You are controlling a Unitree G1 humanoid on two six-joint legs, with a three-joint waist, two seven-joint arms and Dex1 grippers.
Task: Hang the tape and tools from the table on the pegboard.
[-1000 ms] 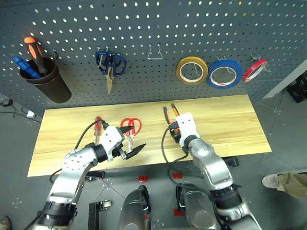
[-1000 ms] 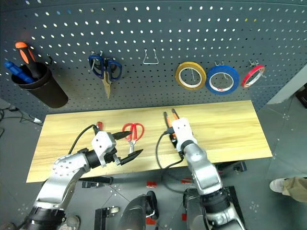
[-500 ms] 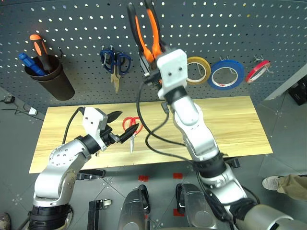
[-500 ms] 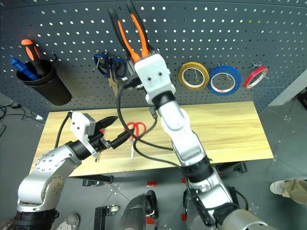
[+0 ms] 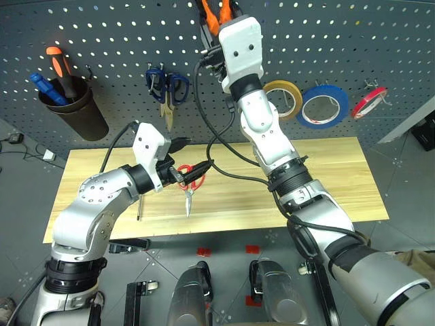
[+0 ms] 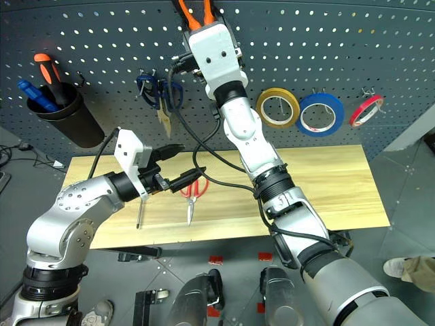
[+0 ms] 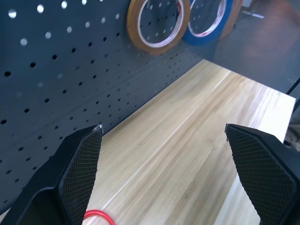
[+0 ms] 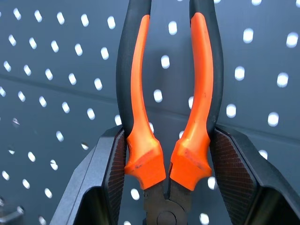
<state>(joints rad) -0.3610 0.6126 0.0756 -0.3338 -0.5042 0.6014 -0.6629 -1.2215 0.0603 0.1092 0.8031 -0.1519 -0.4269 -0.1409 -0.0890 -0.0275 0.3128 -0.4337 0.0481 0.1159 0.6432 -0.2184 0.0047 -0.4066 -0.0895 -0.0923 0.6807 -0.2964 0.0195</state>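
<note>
Against the grey pegboard (image 5: 102, 27), my right end effector (image 8: 164, 154) is clamped on the pliers (image 8: 166, 93), handles up. My left end effector (image 7: 159, 164) gapes empty above the tabletop (image 5: 326, 176), where I see red scissors (image 5: 190, 183); the blue tape (image 5: 325, 106) hangs up.

The rectangular pale wooden worktop (image 5: 326, 176) has a smooth satin finish with long straight grain lines. Behind it the dark grey perforated metal pegboard (image 5: 102, 27) looks matt and painted. The orange-and-black-handled pliers (image 8: 166, 93) have smooth, slightly glossy rubbery grips, scuffed at the orange ends. The right gripper (image 8: 166, 176) has black plastic fingers whose inner pads (image 8: 229, 173) bear a fine cross-hatched texture; the left gripper (image 7: 164, 173) has the same rough diamond pattern. The flat blue ring of tape (image 5: 325, 105) looks glossy, as does the yellow tape roll (image 5: 285, 98). The red-handled scissors (image 5: 189, 183) have shiny plastic loops and bare metal blades.
</note>
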